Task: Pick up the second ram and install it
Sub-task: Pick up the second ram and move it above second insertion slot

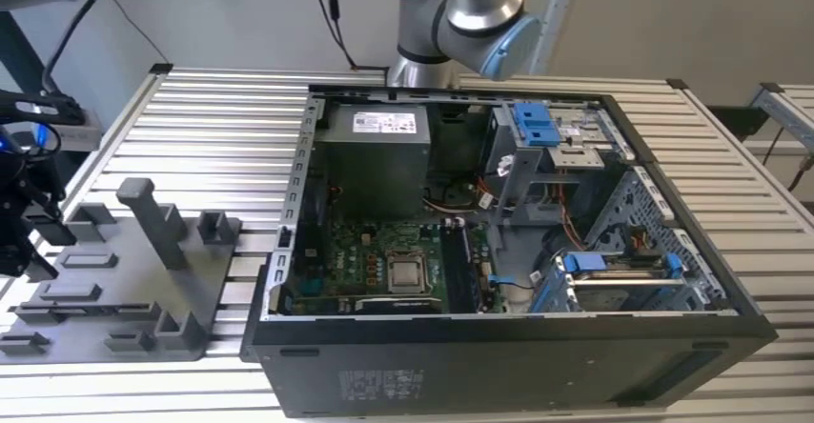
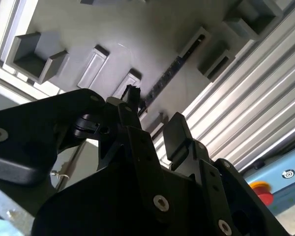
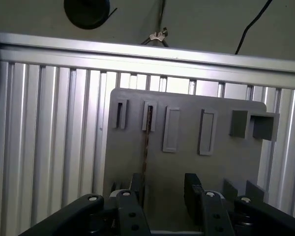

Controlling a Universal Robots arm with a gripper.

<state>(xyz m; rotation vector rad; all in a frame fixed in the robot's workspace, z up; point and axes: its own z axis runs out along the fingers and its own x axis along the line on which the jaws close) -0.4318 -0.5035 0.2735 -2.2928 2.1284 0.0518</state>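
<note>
Gripper [image 3: 163, 178]: fingers [image 3: 191, 189] standing apart, nothing sitting btwn them; hanging over the grey fixture plate [image 3: 187, 167].
Second ram [image 3: 145, 142]: standing on edge in a narrow slot of the plate, showing as a thin dark strip.
Ram vs fingers: in second wrist view the strip [image 2: 169, 71] is running away from one fingertip [image 2: 132, 96], roughly in line w/ it and not btwn the two. Can't tell whether it's touching.
Plate: lying on the slatted alu table [image 1: 216, 128], at exterior view's left of the PC case [image 1: 509, 366]; tall grey post [image 1: 147, 218] sticking up from it.
PC case: lying open, motherboard [image 1: 369, 251] facing up, CPU socket [image 1: 407, 272] showing.
Arm [image 1: 458, 13]: base rising behind the case.
</note>
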